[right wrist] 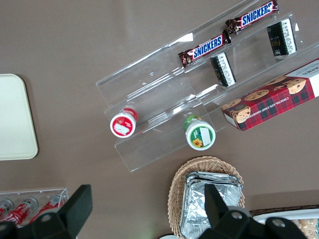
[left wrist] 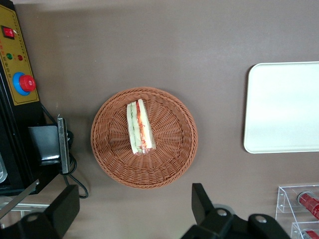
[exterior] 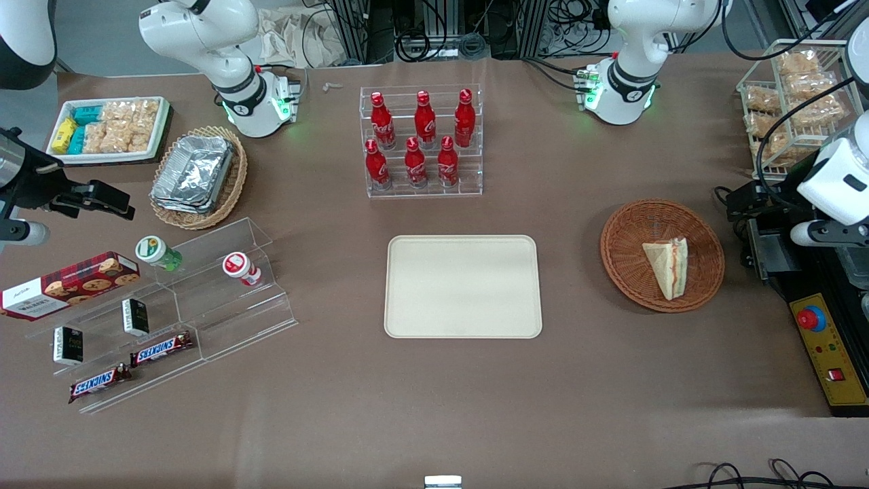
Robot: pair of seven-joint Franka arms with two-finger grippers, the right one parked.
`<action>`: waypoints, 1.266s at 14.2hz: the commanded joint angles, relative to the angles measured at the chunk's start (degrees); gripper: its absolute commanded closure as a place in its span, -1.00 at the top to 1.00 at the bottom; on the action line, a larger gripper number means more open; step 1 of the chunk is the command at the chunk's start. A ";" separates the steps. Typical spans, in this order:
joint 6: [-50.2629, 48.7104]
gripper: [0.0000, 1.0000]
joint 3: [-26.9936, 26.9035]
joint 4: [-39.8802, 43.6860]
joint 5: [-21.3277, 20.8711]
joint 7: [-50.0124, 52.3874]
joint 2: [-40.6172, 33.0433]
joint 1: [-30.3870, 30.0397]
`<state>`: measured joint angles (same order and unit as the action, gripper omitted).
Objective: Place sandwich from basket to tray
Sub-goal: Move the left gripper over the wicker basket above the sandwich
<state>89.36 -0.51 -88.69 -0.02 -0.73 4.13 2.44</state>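
sandwich [exterior: 667,267] flat in basket [exterior: 624,265], tool [left wrist: 134,211] above, spread

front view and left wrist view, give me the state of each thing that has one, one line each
sandwich: lying in the basket, not gripped
basket: holds only the sandwich
tray: bare, nothing on it
gripper: open, high above the basket, holding nothing

We see a triangular pale-bread sandwich [exterior: 667,267] with red and green filling lying in a round reddish-brown wicker basket [exterior: 628,234] on the brown worktop [exterior: 434,407]. Toward the parked arm's end, apart from the basket, sits a flat cream rectangular tray [exterior: 464,286]. The left arm's black end effector [exterior: 757,224] hangs high above the basket.
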 commanded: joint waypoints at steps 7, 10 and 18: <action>-0.15 1.00 -0.02 0.98 -1.03 -0.59 0.97 -0.06; 0.28 1.00 -0.11 -3.49 -3.47 -0.32 0.27 -0.24; 17.58 1.00 -0.20 -24.67 -3.49 -0.23 -6.32 -3.66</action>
<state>102.83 -0.93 -107.17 -3.19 -0.75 1.37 -0.02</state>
